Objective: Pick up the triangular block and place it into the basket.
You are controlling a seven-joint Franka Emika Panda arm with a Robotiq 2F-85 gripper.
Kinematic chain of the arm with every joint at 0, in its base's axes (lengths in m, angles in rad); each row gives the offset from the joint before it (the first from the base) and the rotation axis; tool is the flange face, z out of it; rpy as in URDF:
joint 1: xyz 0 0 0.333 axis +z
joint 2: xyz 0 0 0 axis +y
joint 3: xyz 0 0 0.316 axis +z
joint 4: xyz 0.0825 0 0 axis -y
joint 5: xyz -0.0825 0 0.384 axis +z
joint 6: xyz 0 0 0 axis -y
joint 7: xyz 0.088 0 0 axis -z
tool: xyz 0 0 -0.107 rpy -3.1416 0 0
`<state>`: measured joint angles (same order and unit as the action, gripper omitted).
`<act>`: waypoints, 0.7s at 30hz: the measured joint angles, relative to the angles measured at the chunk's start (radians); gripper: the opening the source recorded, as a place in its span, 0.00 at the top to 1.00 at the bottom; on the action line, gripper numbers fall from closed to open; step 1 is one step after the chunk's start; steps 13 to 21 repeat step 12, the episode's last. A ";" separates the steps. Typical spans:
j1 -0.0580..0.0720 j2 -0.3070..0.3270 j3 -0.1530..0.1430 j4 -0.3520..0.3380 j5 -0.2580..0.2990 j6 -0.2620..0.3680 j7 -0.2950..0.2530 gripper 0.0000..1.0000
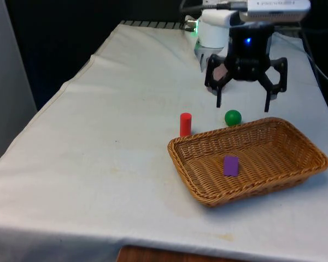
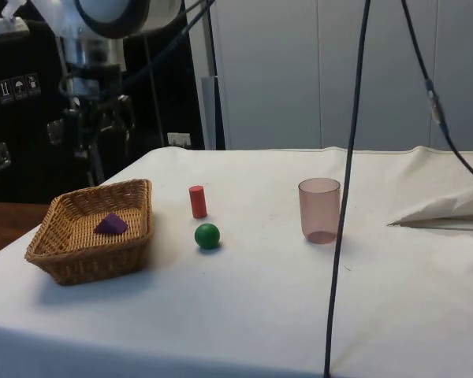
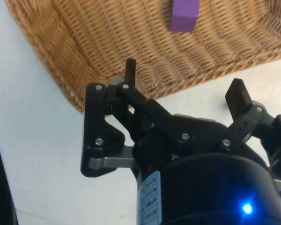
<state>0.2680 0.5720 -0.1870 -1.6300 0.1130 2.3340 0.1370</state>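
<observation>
Pincer (image 1: 243, 102) hangs spread and empty above the counter (image 1: 98, 136); purple triangular block (image 1: 230, 166) lies inside the wicker basket (image 1: 295, 180).

Lighting's pretty even and soft from overhead, so the white counter (image 1: 98, 164) reads bright without harsh glare. The basket (image 2: 134, 228) throws a faint shadow on the counter. Backdrop goes near black. Wrist shot's close-up fingers look slightly soft.
</observation>
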 measured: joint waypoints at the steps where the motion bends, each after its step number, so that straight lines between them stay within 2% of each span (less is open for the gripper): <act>1: 0.000 -0.011 0.000 -0.011 0.000 0.000 -0.001 0.00; 9: 0.004 -0.098 0.000 -0.093 0.000 0.002 -0.004 0.00; 21: 0.005 -0.104 0.000 -0.100 0.000 0.003 -0.004 0.00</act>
